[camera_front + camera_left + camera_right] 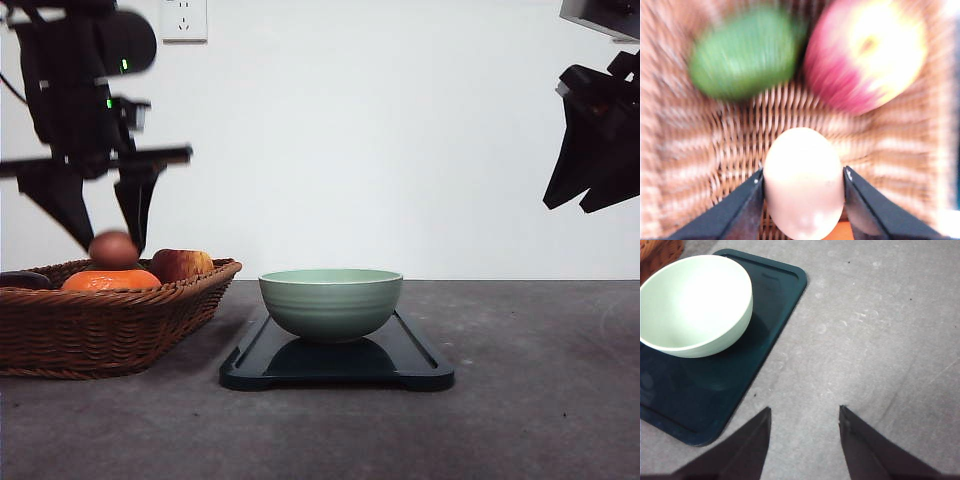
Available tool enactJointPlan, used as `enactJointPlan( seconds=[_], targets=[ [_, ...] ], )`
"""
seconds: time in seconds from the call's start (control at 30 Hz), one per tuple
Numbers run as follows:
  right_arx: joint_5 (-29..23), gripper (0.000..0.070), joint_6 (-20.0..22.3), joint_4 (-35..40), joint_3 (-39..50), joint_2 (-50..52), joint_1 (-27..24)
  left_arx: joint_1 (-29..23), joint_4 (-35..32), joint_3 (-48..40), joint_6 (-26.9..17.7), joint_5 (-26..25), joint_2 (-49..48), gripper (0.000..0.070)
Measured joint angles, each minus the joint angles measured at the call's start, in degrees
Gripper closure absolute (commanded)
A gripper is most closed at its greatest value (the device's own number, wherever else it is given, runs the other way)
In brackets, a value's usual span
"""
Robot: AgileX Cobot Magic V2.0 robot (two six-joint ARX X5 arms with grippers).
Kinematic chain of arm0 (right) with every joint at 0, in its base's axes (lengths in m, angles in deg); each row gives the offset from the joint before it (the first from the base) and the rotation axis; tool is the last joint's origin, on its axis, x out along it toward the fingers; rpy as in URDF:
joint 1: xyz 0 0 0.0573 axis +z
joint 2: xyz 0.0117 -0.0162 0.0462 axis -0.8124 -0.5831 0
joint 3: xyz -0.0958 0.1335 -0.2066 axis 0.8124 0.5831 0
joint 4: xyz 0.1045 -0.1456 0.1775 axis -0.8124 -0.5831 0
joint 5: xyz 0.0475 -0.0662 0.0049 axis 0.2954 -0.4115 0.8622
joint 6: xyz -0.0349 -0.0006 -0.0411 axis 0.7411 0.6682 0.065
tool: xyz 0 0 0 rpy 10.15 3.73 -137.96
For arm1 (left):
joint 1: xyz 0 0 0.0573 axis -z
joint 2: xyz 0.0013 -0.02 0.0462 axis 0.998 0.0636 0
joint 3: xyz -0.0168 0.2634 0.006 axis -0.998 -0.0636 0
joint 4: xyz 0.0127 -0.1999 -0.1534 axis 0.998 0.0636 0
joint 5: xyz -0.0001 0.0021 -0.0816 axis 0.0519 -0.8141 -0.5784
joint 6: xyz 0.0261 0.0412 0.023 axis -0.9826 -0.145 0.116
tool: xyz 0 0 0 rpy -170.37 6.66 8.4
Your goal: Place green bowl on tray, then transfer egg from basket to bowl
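The left gripper [112, 235] was closed on the pale brownish, smooth-shelled egg [113, 249], its two dark fingers pinching the shell on either side, as the left wrist view showed, with the egg [803, 182] seated between the black fingertips [747, 207] and its long axis running roughly along the fingers. In the front view the egg hung just above the fruit in the wide brown woven wicker basket [120, 325], clear of the orange fruit [110, 281] and the red-and-yellow apple [181, 264] beneath it. The round pale sage-green ceramic bowl [331, 301] sat on the flat dark rectangular plastic tray [337, 365], so the first half of the task looked done. What the next move seemed to turn on was direction: the bowl lay to the robot's right of the held egg, just past the basket's near rim and somewhat lower, so the carry would likely need to clear that rim before dropping to the bowl's open mouth. The left arm was plainly the nearer one to the work (it already had the egg). The right gripper [596, 165] hung high and well off to the right, its fingers spread and holding nothing over bare grey tabletop [880, 330] beside the tray [777, 295].
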Motion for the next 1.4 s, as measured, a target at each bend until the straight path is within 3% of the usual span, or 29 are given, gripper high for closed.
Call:
enactJointPlan(
  seconds=[0.27, 0.57, 0.87, 1.4],
  targets=[
    [0.0, 0.0433, 0.0, 0.0, 0.0, 0.0, 0.0, 6.5, -5.9, 0.0, 0.0, -6.0, -3.7, 0.0432],
    [0.0, 0.0433, 0.0, 0.0, 0.0, 0.0, 0.0, 15.2, -14.0, 0.0, 0.6, -6.8, -3.7, 0.0432],
    [0.0, 0.0433, 0.0, 0.0, 0.0, 0.0, 0.0, 17.4, -19.3, 0.0, 1.7, -6.5, -1.9, 0.0431],
    [0.0, 0.0433, 0.0, -0.1, 0.0, 0.0, 0.0, 20.7, -25.1, 0.0, 0.6, -0.5, 9.5, 0.0431]
  ],
)
